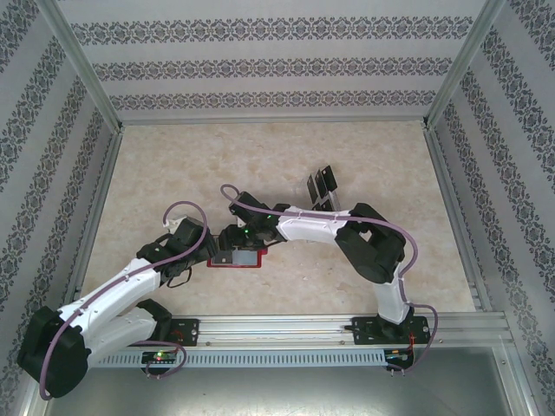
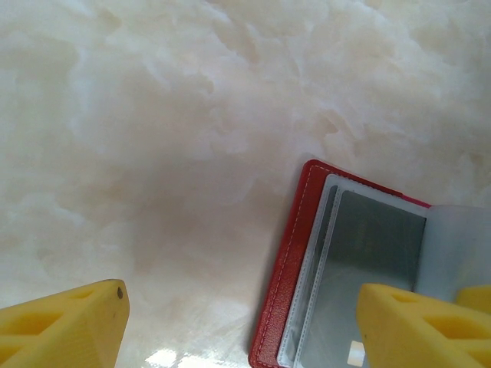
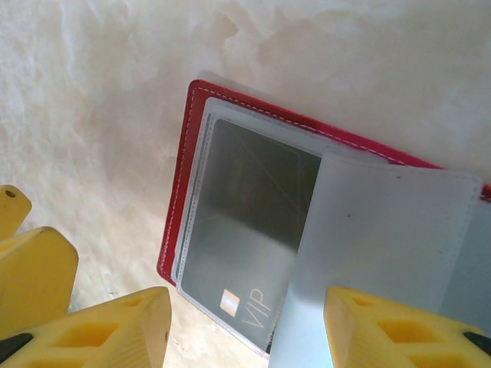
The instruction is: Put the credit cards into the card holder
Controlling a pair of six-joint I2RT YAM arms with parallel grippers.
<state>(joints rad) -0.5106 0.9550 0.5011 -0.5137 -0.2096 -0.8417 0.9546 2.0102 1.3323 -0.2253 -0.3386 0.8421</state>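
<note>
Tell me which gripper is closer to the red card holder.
Right. The right gripper hangs over the card holder; the left gripper sits at its edge, half over bare table.

The top camera looked down from above and behind the arm bases, far enough to take in the whole table (image 1: 173,165). Both wrist cameras faced down, very near the surface. All three views shared the open card holder (image 1: 243,260), at the near middle of the table.

Bright, even light; soft wrist-view blur
</note>
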